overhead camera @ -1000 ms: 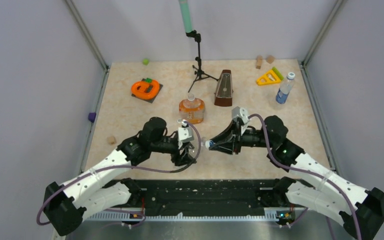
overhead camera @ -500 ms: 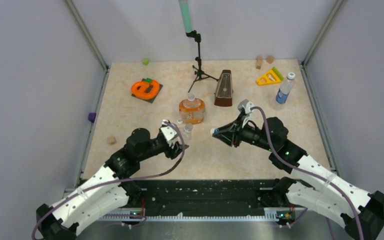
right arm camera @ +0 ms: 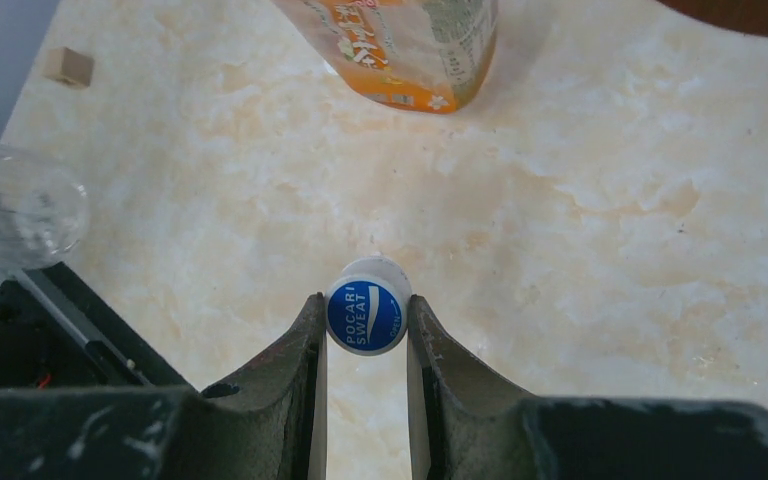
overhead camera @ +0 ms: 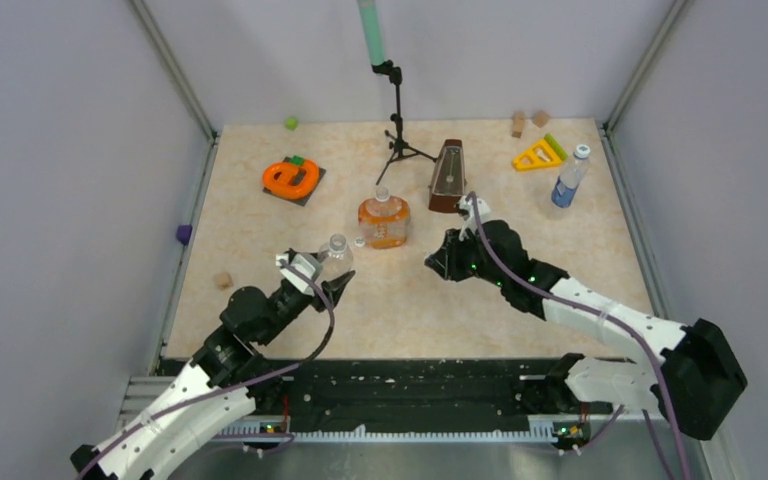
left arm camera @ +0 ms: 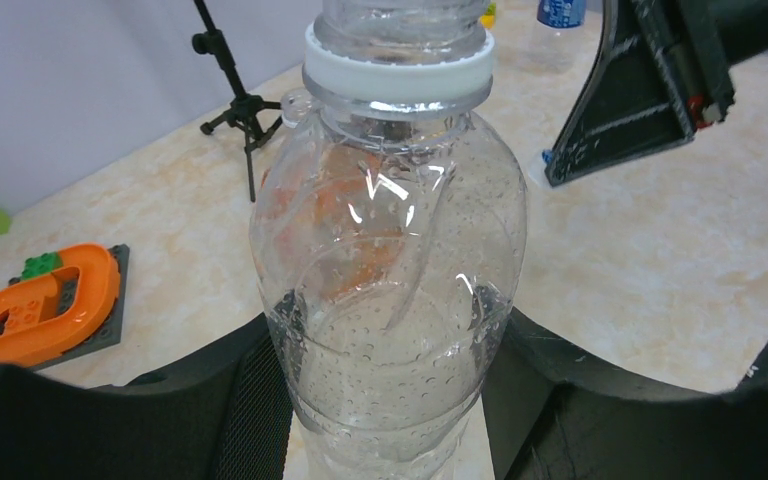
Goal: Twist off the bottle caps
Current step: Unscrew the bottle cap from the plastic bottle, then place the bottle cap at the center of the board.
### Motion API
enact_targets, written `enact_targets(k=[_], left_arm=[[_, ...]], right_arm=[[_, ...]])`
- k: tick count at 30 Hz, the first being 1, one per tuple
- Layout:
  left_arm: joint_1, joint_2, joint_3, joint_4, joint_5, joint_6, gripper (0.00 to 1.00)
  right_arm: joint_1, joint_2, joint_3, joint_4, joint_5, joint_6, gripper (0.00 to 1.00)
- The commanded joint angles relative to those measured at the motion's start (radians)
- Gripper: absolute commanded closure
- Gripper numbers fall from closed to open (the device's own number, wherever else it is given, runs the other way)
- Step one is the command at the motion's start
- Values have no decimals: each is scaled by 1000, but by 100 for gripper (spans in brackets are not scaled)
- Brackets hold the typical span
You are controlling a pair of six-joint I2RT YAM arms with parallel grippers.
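My left gripper [overhead camera: 322,283] is shut on the body of the plain clear bottle [overhead camera: 336,256], which stands upright in the left wrist view [left arm camera: 390,290] with a white neck ring [left arm camera: 397,68] and a bare threaded neck. My right gripper [overhead camera: 432,263] is shut on a small blue cap [right arm camera: 367,316] and holds it above the table, apart from the bottle. The squat orange bottle [overhead camera: 384,221] stands between and behind the grippers, its clear cap off and lying beside it. The blue-label bottle [overhead camera: 567,179] stands at the far right, with its white cap on.
A brown metronome [overhead camera: 447,178] and a black stand [overhead camera: 398,125] are behind the orange bottle. An orange toy on a dark plate [overhead camera: 291,179] is at the far left. A yellow triangle [overhead camera: 537,156] and small wooden blocks [overhead camera: 518,124] lie at the back right; another block [overhead camera: 223,281] lies at the left.
The grippers have drawn apart. The left arm moved up and to the left with the clear bottle. The right arm moved farther up the table with the blue cap.
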Motion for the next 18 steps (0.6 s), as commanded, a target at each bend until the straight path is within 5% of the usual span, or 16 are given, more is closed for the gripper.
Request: enact_targets(k=[1,18], left_arm=[[2,-32,-12,72,-84,-30,100],[2,-75,-29,49,-229,-74,100]], right_arm=[[11,128,87,17,23,60,100],[109,598,349,37,48,94,100]])
